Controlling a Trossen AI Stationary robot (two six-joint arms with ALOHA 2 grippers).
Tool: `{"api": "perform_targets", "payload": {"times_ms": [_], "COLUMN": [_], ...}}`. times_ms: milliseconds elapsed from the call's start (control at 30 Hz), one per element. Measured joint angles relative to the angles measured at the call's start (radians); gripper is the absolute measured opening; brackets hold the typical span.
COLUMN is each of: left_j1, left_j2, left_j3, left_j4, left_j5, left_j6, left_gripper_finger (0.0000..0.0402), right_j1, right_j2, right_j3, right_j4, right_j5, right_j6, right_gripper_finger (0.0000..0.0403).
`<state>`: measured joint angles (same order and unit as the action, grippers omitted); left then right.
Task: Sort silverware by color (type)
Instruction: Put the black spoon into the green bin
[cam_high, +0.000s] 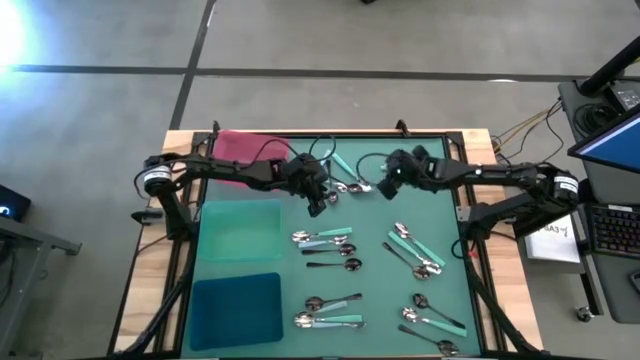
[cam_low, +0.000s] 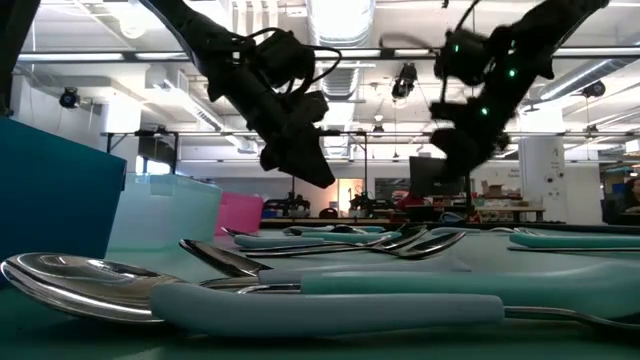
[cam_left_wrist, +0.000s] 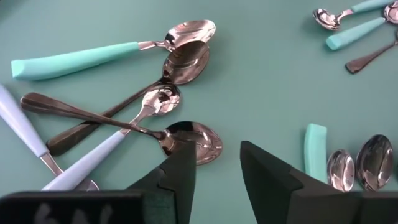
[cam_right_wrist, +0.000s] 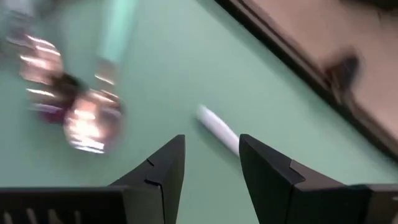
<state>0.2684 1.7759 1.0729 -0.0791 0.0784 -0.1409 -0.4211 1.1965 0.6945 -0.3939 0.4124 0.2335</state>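
Note:
The silverware lies in loose groups on the green mat. A pile of spoons (cam_high: 350, 186) lies at the far middle, with teal, white and all-silver handles (cam_left_wrist: 118, 106). My left gripper (cam_high: 320, 200) hangs open just left of that pile, slanting down, with nothing between its fingers (cam_left_wrist: 217, 168); it is clear of the mat in the low view (cam_low: 318, 172). My right gripper (cam_high: 384, 184) hovers open just right of the pile (cam_low: 452, 158). A white handle (cam_right_wrist: 217, 132) lies on the mat ahead of its fingers (cam_right_wrist: 211, 168).
Along the left side stand a pink tray (cam_high: 240, 150), a light green tray (cam_high: 240, 232) and a blue tray (cam_high: 235, 310). More spoons lie at mid-table (cam_high: 328, 245), at the right (cam_high: 415, 250) and near the front edge (cam_high: 330, 312). A raised frame (cam_high: 330, 138) borders the mat.

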Motion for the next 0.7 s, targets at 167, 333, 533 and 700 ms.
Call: {"api": "perform_targets", "payload": {"times_ms": [167,333,533,700], "left_j1": [-0.002,-0.004,0.002,0.0], "left_j2": [-0.002,-0.003,-0.003,-0.003], "left_j3": [0.003,0.007,0.006,0.005], "left_j4": [0.025,0.019,-0.02,-0.02], "left_j5": [0.014,0.05,0.047,0.047], "left_j6": [0.0,-0.018,-0.035,-0.03], "left_gripper_finger": [0.0112,0.0112,0.0112,0.0112], "right_j1": [-0.1,-0.143,-0.157,-0.172], "right_j2": [0.001,0.029,0.085,0.138], "right_j3": [0.0,0.001,0.001,0.015], "right_j4": [-0.042,-0.038,-0.081,-0.053], "right_j5": [-0.069,-0.227,-0.229,-0.229], "right_j6": [0.028,0.031,0.096,0.048], "right_gripper_finger": [0.0144,0.0144,0.0144,0.0144]}}
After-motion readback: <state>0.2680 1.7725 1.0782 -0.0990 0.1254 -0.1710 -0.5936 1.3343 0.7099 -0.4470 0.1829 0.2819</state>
